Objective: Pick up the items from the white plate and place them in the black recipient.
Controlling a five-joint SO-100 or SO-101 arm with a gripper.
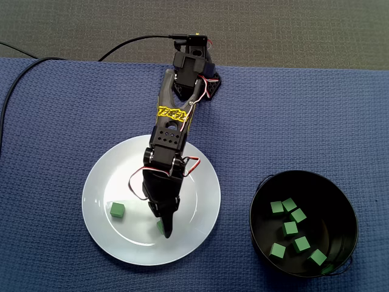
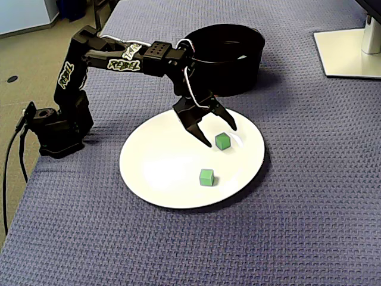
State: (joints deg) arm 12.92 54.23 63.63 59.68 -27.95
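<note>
The blue-clothed bench point(image 1: 48, 121) carries a white plate point(image 1: 115, 176) and, near it across a strip of bare cloth, a black bucket point(image 1: 331, 204) holding several loose cubes point(image 1: 290, 229). The arm base point(image 1: 193, 73) sits at the bench edge. The claw point(image 2: 221, 137) is partly open, straddling one green cube point(image 2: 222, 143) without gripping it. A second cube point(image 2: 206, 177) lies free nearer the plate's rim.

Arm point(image 2: 122, 62) stretches in from the left of the frame, wrist bent down, pincer point(image 2: 221, 136) partly open at centre.
</note>
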